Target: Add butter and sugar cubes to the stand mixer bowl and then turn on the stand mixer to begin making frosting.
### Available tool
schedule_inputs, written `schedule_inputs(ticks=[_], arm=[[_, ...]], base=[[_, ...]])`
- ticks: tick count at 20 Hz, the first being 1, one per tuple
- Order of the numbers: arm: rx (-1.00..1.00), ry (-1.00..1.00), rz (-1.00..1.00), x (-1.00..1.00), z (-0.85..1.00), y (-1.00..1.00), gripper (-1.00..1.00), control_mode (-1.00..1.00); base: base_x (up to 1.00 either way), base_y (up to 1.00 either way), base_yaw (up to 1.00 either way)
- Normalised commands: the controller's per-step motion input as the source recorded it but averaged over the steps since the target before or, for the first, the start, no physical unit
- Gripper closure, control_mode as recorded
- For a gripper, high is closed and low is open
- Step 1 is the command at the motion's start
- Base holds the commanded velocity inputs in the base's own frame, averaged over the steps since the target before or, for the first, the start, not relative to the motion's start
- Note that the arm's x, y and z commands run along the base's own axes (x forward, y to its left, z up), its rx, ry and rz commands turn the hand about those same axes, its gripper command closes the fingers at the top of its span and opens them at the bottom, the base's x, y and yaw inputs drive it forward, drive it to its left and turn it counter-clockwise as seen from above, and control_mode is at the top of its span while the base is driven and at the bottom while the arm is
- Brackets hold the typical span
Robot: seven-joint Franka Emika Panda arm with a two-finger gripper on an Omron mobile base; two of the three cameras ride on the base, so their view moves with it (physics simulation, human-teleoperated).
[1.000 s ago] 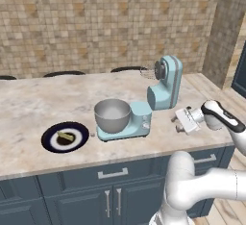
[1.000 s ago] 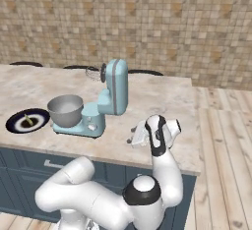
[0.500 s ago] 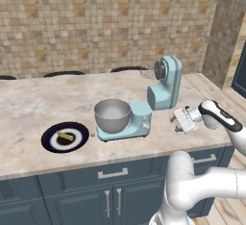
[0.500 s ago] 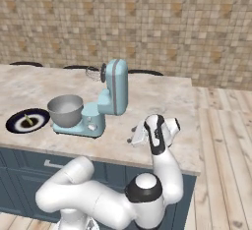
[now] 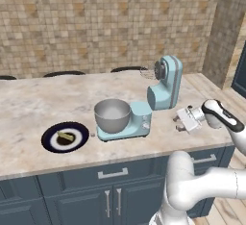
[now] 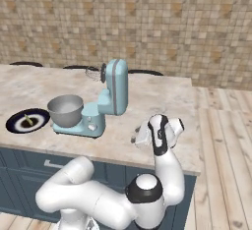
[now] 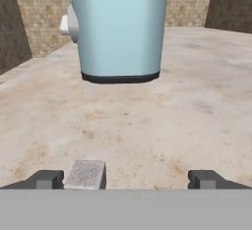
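- 1 sugar cube (image 7: 86, 174) sits on the counter (image 7: 162, 126) in the hand view, lying between my spread fingertips (image 7: 47, 179) but hard against the left one, well off-centre. My jaws stand fully apart, holding nothing. The stand mixer (image 7: 117, 27) neck rises straight ahead, well apart from the cube.
- Handling, as I judge it: the cube looks light, hard-edged and crumbly, likely to skid or flip if 1 finger meets it first. Best taken flat across 2 opposite faces, after I shift sideways to centre it.
- Left base view: my gripper (image 5: 184, 121) is low over the counter (image 5: 38, 104), right of the mixer base. The stand mixer bowl (image 5: 112, 115) sits on that base, mouth clear under the raised head of the stand mixer (image 5: 163, 87). The butter (image 5: 66, 136) lies on the plate (image 5: 52, 140) left of the bowl, untouched. A small speck (image 5: 92, 134) between plate and bowl may be another cube; too small to tell.
- Right base view: gripper (image 6: 142, 136) beside the mixer base; bowl (image 6: 65, 109) and plate (image 6: 15, 121) well to its left.
- Against 1 second ago: the hand has edged slightly away from the mixer; bowl, plate and butter have not moved, and my jaws are as wide as before.
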Motion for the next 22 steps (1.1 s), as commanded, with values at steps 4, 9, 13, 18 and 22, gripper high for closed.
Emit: schedule_inputs(ticks=[4,9,13,18,22], arm=[[-0.01,0.00,0.00,-0.03,-0.40,-0.25,-1.00,-1.00],[-0.03,0.00,0.00,-0.20,-0.60,0.27,1.00,-1.00],[0.00,0.00,0.00,-0.37,-0.54,0.38,1.00,-1.00],[0.00,0.00,-0.03,-0.48,-0.44,0.44,1.00,-1.00],[0.00,0.00,-0.07,-0.31,-0.14,0.35,1.00,-1.00]], base=[[0.00,0.00,0.00],[0.00,0.00,0.00],[0.00,0.00,0.00],[0.00,0.00,0.00],[0.00,0.00,0.00]])
